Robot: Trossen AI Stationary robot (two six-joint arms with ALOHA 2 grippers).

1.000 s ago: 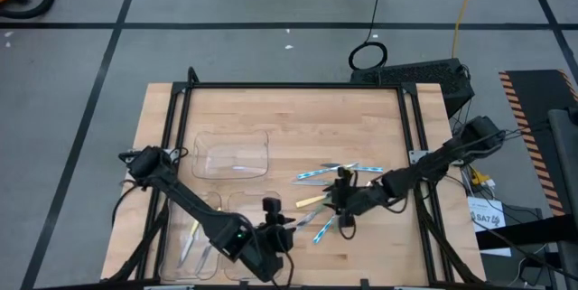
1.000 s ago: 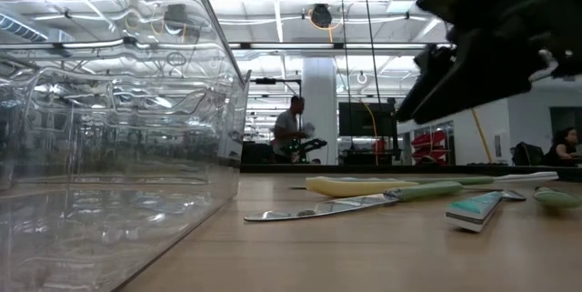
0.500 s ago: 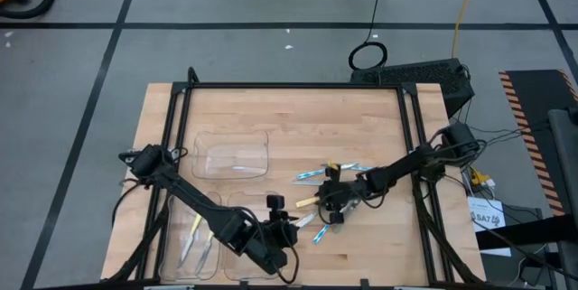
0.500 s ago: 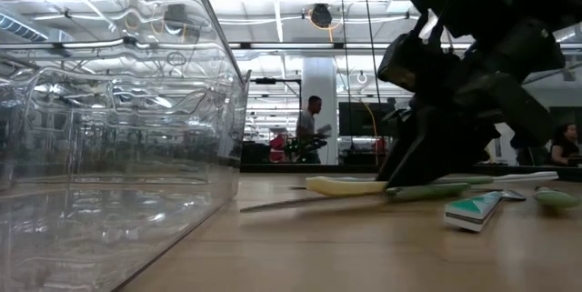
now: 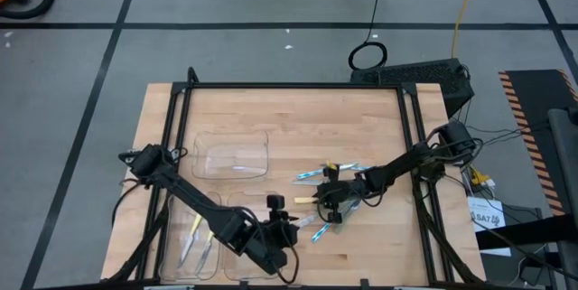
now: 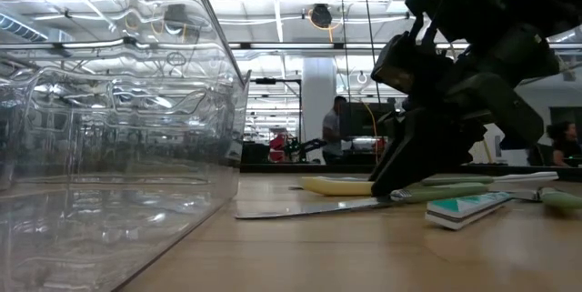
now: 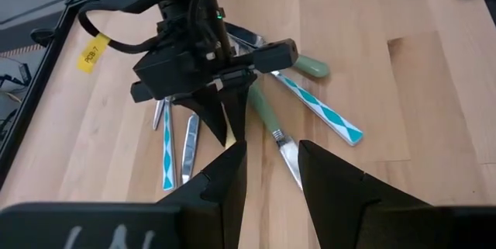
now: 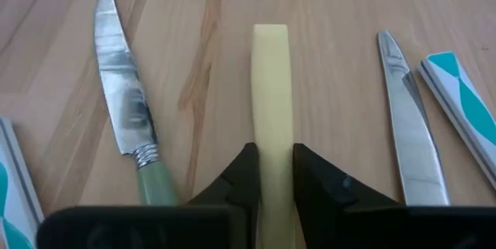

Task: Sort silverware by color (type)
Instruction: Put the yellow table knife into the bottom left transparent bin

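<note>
1. The right gripper is seen lowered onto the wooden table, its two dark fingers pinched against the sides of a yellow plastic utensil handle that lies flat on the wood.
2. Just beside the yellow handle, a table knife with a pale green handle is laid with its shiny blade along the same line; on the handle's other side a bare metal blade and a white-and-teal patterned handle are found.
3. In the low view, the yellow handle is shown flat on the table under the dark gripper, with the green-handled knife in front of it.
4. Around the yellow handle, the remaining scattered silverware is spread in a loose fan near the table's middle.
5. The left gripper is held near the yellow handle, toward the table's front edge, its fingers parted with nothing between them.
6. Farther from the yellow handle, clear plastic trays are set on the table's left part; utensils are seen lying in one of them.
7. A person is visible in the room far beyond the table.
</note>
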